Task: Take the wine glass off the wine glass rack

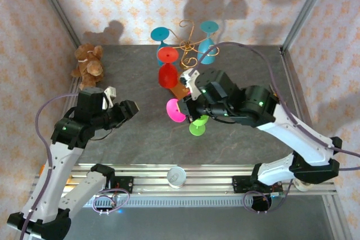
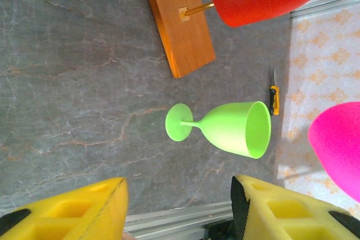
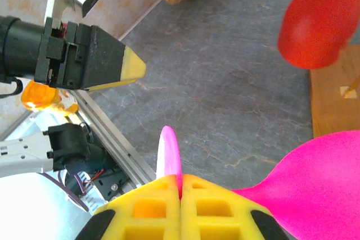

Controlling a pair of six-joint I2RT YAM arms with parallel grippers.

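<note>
Yellow-padded right gripper [image 3: 181, 190] closed on the thin stem of the pink wine glass [image 3: 315, 178], between foot disc and bowl. Glass held sideways above the table [image 1: 135, 82], just beside the wooden base [image 1: 181, 90] of the wine glass rack [image 1: 188, 43], apparently clear of its gold wire. Left gripper [image 2: 180, 212] open and empty, facing a green glass [image 2: 230, 127] standing upright. Looks light, rigid and matte, probably plastic, so hardly fragile. Smooth round stem likely to swivel in a pinch, with the foot serving as a stop. Count: five glasses, namely one pink, one green, and on the rack a red glass [image 1: 167, 75], a left blue glass [image 1: 159, 34] and a right blue glass [image 1: 207, 53]; one rack; one plush toy [image 1: 88, 63].
</note>
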